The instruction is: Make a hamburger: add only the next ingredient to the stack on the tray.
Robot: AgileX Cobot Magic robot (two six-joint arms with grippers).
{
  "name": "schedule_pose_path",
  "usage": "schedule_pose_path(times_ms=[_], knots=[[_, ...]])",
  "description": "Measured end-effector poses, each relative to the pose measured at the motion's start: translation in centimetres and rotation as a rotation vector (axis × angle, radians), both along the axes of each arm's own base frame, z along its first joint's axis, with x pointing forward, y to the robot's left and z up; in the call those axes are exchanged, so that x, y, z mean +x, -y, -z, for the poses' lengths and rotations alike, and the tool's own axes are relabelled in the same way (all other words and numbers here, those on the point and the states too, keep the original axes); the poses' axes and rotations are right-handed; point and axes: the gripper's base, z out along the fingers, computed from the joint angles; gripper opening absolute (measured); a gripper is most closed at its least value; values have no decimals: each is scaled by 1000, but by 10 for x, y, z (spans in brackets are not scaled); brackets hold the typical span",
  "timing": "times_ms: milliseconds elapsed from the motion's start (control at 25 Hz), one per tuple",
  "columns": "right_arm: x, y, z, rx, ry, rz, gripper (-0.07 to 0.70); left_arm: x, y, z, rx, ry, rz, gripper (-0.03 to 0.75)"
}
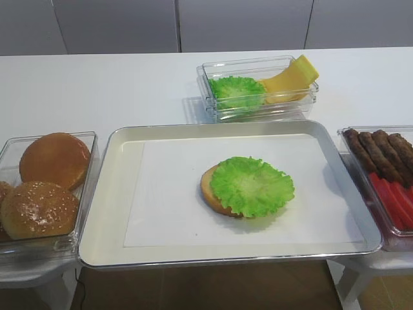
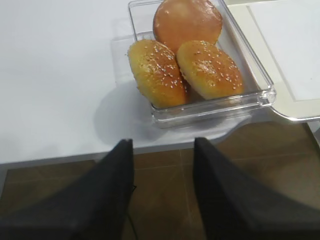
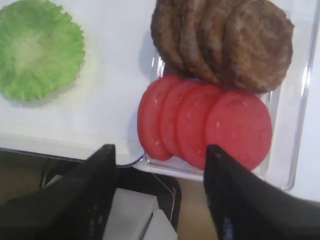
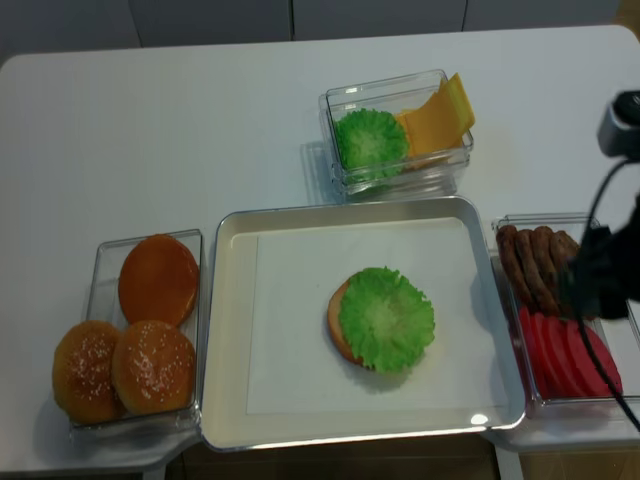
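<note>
A bright green ruffled lettuce leaf (image 1: 253,186) (image 4: 386,318) (image 3: 37,47) lies on the flat bun bottom (image 1: 208,187) (image 4: 336,322), shifted right, leaving the bun's left rim showing. Both rest on the paper-lined silver tray (image 1: 122,194) (image 4: 228,330). My right gripper (image 3: 160,150) is open and empty, low over the table's front edge by the tomato slices (image 3: 210,122); its arm (image 4: 600,275) hangs over the right tub. Over the floor just off the table's front left edge, my left gripper (image 2: 162,142) stands open and empty, short of the bun tub.
A clear tub (image 2: 260,90) on the left holds domed bun tops (image 1: 55,158). Behind the tray, another tub (image 1: 210,97) holds a lettuce leaf (image 1: 237,90) and yellow cheese slices (image 1: 290,77). The right tub holds patties (image 1: 381,152) and tomato slices (image 1: 395,200).
</note>
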Motion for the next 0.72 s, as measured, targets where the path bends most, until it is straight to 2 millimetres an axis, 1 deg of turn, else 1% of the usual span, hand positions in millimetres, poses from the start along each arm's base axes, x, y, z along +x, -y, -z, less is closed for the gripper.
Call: schedule_pose_path(times_ms=[160, 320, 480, 720], knots=[[-41, 3, -3, 16, 70, 47, 418, 0, 0, 0, 0, 0, 0, 302], [-79, 5, -2, 35, 157, 70, 418, 0, 0, 0, 0, 0, 0, 302], [-111, 6, 3, 45, 234, 72, 418, 0, 0, 0, 0, 0, 0, 302], [-148, 9, 10, 62, 339, 92, 418, 0, 0, 0, 0, 0, 0, 302]])
